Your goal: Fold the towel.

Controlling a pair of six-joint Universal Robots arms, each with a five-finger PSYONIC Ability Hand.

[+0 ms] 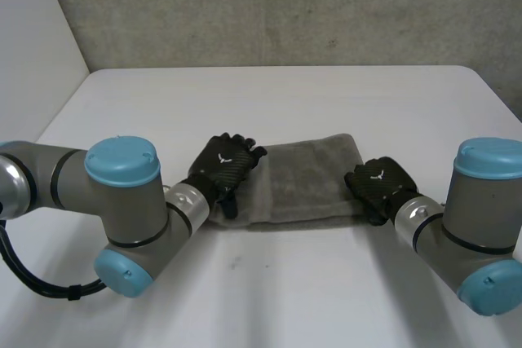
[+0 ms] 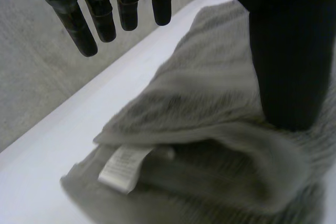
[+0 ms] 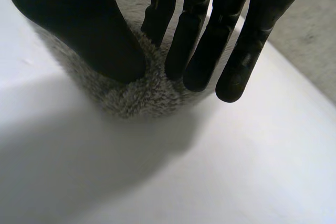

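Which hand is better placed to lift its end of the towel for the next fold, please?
Probably the right hand: its thumb and fingers pinch the towel's end. The left hand's fingers are straight and off the cloth, only its thumb resting on it.

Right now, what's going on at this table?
Two arms are working a grey towel that lies folded into a strip on the white table. The left robot hand is at the towel's left end, with its fingers straight and clear of the cloth and its thumb resting on it, near a white label. The right robot hand pinches the towel's right end between thumb and fingers.
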